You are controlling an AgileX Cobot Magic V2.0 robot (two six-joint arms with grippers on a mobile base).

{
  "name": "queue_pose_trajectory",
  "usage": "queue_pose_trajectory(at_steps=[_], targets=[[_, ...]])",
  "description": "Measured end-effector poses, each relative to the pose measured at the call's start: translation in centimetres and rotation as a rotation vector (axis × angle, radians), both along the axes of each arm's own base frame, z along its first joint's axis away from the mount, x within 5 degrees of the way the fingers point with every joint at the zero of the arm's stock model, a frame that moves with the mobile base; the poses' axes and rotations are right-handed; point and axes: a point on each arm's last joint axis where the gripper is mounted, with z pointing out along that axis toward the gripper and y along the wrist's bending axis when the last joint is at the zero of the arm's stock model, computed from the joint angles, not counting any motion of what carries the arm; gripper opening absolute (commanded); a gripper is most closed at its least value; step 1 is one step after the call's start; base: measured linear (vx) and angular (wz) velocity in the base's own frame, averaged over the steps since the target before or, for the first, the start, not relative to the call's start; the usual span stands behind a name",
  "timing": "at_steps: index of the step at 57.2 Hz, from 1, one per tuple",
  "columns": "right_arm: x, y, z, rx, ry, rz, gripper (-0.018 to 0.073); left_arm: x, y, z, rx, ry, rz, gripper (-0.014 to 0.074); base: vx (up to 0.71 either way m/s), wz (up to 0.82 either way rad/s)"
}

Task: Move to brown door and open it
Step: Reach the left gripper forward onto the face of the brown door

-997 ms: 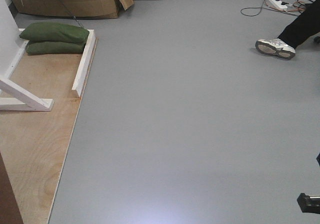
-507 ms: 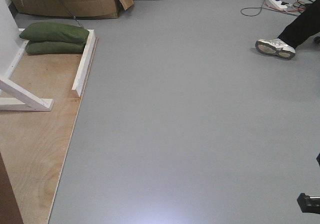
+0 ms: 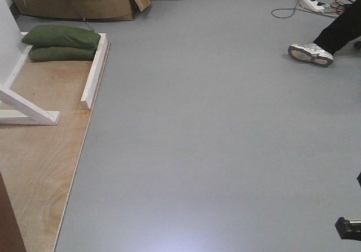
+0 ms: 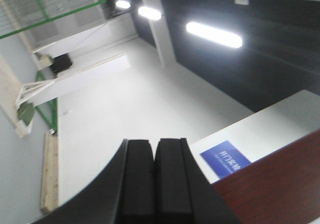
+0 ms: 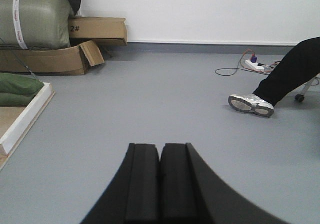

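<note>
Front-facing view: only a sliver of the brown door (image 3: 8, 221) shows at the bottom-left edge, beside the plywood platform (image 3: 39, 150); grey floor ahead. The left wrist view catches the door's reddish face at lower right. Left gripper (image 4: 155, 181) and right gripper (image 5: 160, 184) are both pinched closed and hold nothing. Looks like the approach phase. The base likely needs to turn left to face the door; the handle is not in view.
</note>
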Motion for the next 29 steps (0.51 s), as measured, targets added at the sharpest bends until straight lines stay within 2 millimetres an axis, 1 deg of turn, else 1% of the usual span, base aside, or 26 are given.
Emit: queue_pose_trajectory(at_steps=[5, 11, 29], targets=[[0.0, 0.0, 0.0, 0.000, 0.000, 0.000, 0.0000, 0.5, 0.2, -0.4, -0.034, -0.002, -0.018, -0.0006, 0.00, 0.00], [0.0, 0.0, 0.0, 0.000, 0.000, 0.000, 0.0000, 1.3, 0.2, -0.7, -0.049, 0.009, -0.094, -0.0006, 0.00, 0.00], [0.0, 0.0, 0.0, 0.000, 0.000, 0.000, 0.0000, 1.8, -0.1, -0.5, -0.041, 0.020, -0.208, -0.0006, 0.00, 0.00]])
